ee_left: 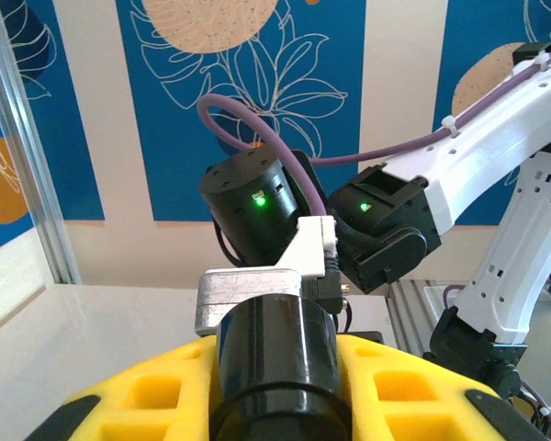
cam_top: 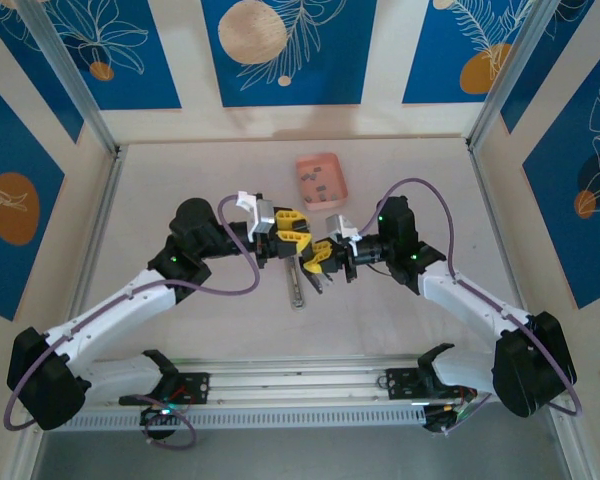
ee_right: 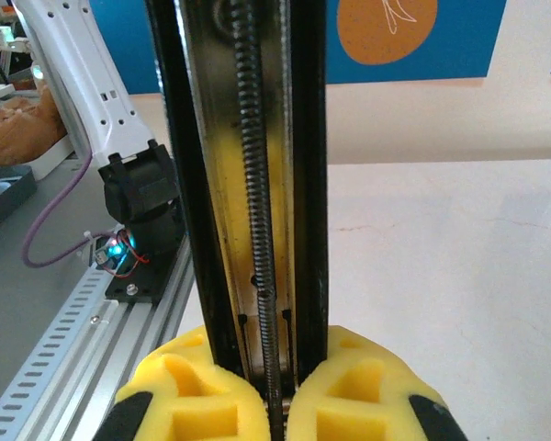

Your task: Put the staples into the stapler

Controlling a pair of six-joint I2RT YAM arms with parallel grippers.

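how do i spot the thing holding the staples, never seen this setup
Look to the far middle of the pale table, beyond the slim black-and-silver stapler. The pink tray lies there with tiny dark staples in it. It is the one pink thing on the table, shallow with rounded corners.

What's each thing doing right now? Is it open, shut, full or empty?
Slim black and silver-grey metal stapler: open, spring channel showing, no staples seen inside.
Tiny dark grey staple strips: lying loose in the shallow pink rectangular tray.
Pink tray: not empty, strips inside.
Left gripper: jaws shut on the stapler.
Right gripper: jaws shut on the stapler.
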